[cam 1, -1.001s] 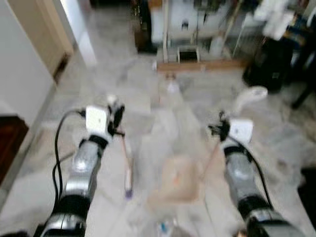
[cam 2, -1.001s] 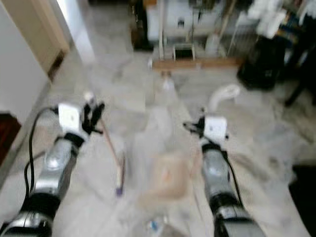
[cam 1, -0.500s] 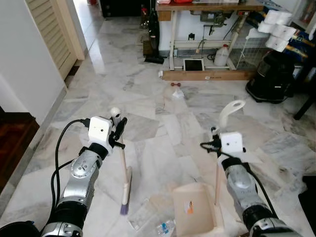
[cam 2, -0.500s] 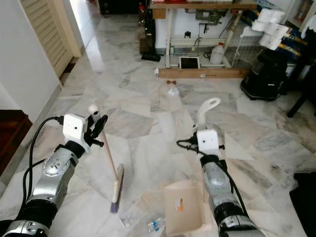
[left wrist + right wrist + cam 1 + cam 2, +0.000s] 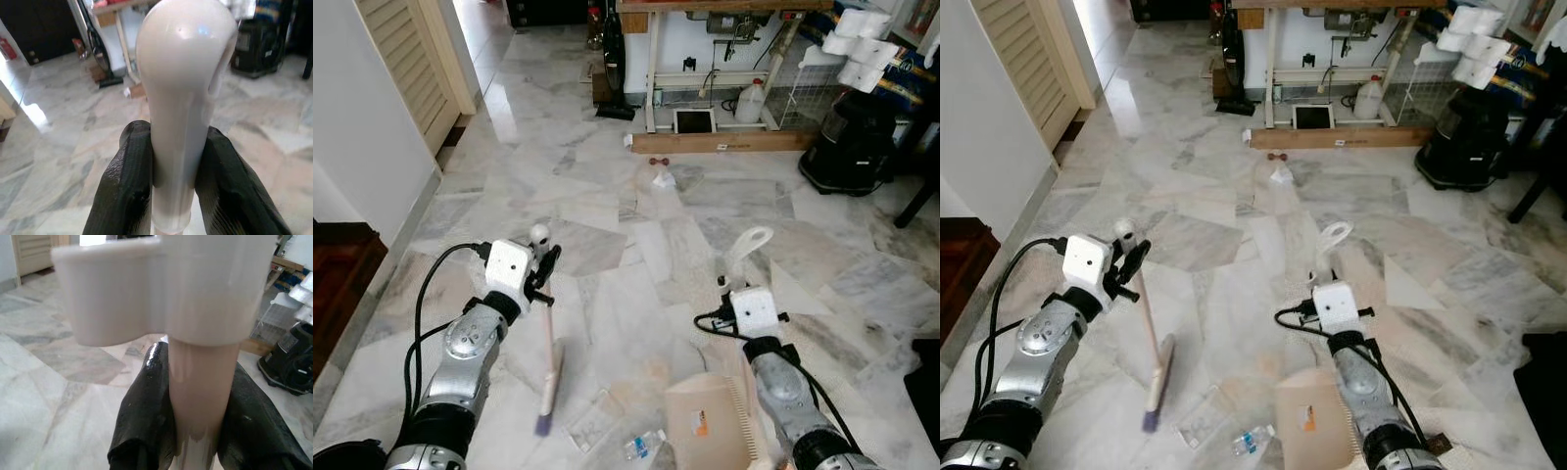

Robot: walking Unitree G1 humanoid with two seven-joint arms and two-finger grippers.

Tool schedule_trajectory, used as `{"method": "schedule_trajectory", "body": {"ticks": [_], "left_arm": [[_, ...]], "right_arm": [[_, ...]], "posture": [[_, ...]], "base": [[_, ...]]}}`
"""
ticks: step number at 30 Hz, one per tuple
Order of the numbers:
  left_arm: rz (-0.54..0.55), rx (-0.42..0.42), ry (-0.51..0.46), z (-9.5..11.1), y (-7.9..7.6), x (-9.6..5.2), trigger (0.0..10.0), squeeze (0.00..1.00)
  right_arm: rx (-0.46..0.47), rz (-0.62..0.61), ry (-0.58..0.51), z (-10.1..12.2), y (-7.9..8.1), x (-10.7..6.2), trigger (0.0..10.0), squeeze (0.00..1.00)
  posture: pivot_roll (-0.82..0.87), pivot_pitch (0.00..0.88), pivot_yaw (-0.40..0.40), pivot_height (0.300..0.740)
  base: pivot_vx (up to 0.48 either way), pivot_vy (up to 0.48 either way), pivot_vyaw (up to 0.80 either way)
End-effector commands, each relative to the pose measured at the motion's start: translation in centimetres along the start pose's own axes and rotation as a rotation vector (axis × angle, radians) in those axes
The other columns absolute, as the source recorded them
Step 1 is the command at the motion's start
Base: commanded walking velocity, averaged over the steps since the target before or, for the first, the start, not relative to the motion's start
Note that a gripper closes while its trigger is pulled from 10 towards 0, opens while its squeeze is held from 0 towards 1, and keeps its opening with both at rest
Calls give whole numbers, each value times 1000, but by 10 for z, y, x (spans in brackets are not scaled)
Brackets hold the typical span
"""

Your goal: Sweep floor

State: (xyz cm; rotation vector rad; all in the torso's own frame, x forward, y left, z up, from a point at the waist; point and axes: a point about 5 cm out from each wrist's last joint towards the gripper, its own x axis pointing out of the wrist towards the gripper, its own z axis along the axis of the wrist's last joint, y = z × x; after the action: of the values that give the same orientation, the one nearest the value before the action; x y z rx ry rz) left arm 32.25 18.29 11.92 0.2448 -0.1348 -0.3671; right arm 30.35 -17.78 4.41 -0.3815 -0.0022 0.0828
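You are standing on a grey-veined marble floor [image 5: 636,294] that runs up the frame to a wooden-topped work table [image 5: 724,5] on white legs at the upper middle. A louvred door [image 5: 406,49] sits at the upper left, a white wall [image 5: 352,147] below it, and a dark wooden step [image 5: 337,274] at the left edge. Under the table you can see a white plastic jug [image 5: 751,101] and a small framed panel [image 5: 692,120]; a long wooden plank [image 5: 715,143] lies in front of them. At the upper right there are paper rolls [image 5: 862,49] above a black bin-like object [image 5: 847,147], cut off by the frame edge.

Your left gripper [image 5: 171,166] is clenched on the white rounded grip of the broom [image 5: 548,362], its black fingers [image 5: 127,196] pressing either side of the handle. The broom slants down to the floor at lower left of centre, and its brush end is blurred. Your right gripper [image 5: 195,416] is closed around the tan shaft of the dustpan [image 5: 715,436], just under its white looped handle top [image 5: 749,243]. The dustpan sits on the floor at the lower middle, partly hidden by your right arm; you cannot tell what, if anything, lies inside it.

Just left of the pan you see a crushed plastic bottle [image 5: 644,446] and a clear wrapper [image 5: 592,421]. Small scraps of litter [image 5: 661,178] lie farther up, near the plank.
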Motion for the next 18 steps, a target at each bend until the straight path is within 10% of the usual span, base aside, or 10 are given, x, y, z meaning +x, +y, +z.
{"method": "schedule_trajectory", "body": {"ticks": [1, 18], "left_arm": [[-22, 48, -9, 4, 3, -1, 10000, 0], [-100, -56, 14, 3, -26, 15, 10000, 0]], "right_arm": [[-5, -5, -31, 2, 1, -2, 10000, 0], [-51, -92, -117, 14, 7, -3, 10000, 0]], "posture": [[79, 180, 57, 740], [104, 336, 72, 740]], "base": [[0, 0, 0], [0, 0, 0]]}}
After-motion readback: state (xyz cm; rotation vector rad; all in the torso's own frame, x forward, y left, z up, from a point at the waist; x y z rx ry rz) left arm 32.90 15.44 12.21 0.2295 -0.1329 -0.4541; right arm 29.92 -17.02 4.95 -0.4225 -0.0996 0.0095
